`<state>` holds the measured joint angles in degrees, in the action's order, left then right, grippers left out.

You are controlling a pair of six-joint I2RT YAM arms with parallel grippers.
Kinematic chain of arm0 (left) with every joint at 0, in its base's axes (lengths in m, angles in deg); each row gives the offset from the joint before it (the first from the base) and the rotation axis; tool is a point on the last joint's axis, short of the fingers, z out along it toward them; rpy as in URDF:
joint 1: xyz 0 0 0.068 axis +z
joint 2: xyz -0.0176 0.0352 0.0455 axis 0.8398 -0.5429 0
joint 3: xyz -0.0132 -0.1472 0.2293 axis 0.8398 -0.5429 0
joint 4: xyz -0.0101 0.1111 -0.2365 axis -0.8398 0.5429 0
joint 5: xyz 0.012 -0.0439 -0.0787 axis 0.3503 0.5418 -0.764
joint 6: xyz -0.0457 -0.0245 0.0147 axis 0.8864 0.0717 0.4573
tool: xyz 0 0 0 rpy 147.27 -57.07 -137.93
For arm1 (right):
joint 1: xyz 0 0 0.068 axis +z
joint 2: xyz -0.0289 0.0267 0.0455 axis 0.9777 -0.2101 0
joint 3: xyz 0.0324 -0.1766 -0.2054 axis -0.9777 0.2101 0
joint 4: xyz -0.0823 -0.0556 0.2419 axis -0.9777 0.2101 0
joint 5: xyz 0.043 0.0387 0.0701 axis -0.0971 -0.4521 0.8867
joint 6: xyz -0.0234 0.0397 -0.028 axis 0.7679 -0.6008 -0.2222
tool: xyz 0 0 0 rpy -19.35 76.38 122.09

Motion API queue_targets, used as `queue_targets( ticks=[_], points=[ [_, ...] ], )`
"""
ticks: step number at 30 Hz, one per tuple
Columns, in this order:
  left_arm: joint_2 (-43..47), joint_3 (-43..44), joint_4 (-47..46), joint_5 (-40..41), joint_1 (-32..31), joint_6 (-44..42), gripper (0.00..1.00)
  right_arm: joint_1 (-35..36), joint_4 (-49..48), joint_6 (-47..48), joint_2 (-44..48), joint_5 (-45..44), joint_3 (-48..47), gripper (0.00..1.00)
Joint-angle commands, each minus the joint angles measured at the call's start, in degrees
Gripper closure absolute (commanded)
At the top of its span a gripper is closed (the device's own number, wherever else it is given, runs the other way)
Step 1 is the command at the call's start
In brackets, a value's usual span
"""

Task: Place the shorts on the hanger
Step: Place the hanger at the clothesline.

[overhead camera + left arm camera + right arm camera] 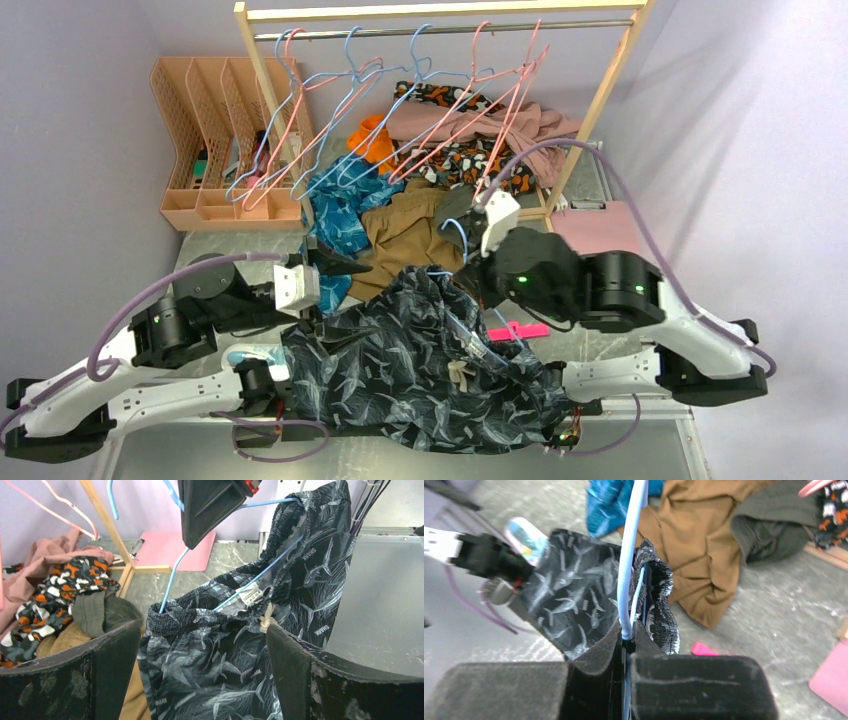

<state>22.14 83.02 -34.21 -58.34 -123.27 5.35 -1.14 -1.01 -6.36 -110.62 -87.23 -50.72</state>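
Note:
The shorts (420,360), dark with a pale grey print, lie bunched at the near table edge between the arm bases. Their waistband (220,607) is lifted, with the light-blue hanger (172,580) running through the waist opening. My right gripper (626,635) is shut on the hanger's wire (630,555), just above the waistband (659,595); in the top view it (462,215) sits over the shorts' far edge. My left gripper (202,627) stands wide open, facing the shorts (225,670), with nothing between its fingers (105,670). It (345,268) is at the shorts' left.
A wooden rack (440,12) holds pink and blue wire hangers (350,70) behind a pile of clothes, including a teal garment (340,215) and a brown garment (405,235). An orange file organiser (205,140) stands back left. A pink pad (600,228) and a pink clip (518,330) lie at the right.

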Motion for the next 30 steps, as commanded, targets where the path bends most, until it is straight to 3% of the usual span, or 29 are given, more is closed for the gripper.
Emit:
queue_targets(
  ticks=[1,7,10,17,23,30],
  points=[
    [2.5,-3.3,0.1,2.4,0.2,3.3,0.01,0.2,5.1,-4.9,-2.2,-7.2,0.3,1.0],
    [7.4,-8.1,0.4,3.8,0.2,4.2,0.0,-0.1,4.7,-10.4,-2.9,-13.5,1.8,1.0],
    [9.0,-11.0,-0.2,3.7,0.2,4.6,0.01,-2.2,1.9,-9.1,-5.2,-12.0,2.2,1.0],
    [11.5,-17.7,-3.1,2.0,0.2,8.5,0.0,-19.5,-6.3,-3.1,-5.8,-1.6,5.8,1.0],
    [15.5,-22.3,-5.8,0.8,0.2,11.6,0.01,-20.0,-7.1,-8.0,2.0,-6.5,13.3,1.0],
    [18.8,-24.7,-6.2,3.4,0.2,11.2,0.0,-20.0,-2.8,-11.1,6.6,-12.8,14.1,1.0]
  ],
)
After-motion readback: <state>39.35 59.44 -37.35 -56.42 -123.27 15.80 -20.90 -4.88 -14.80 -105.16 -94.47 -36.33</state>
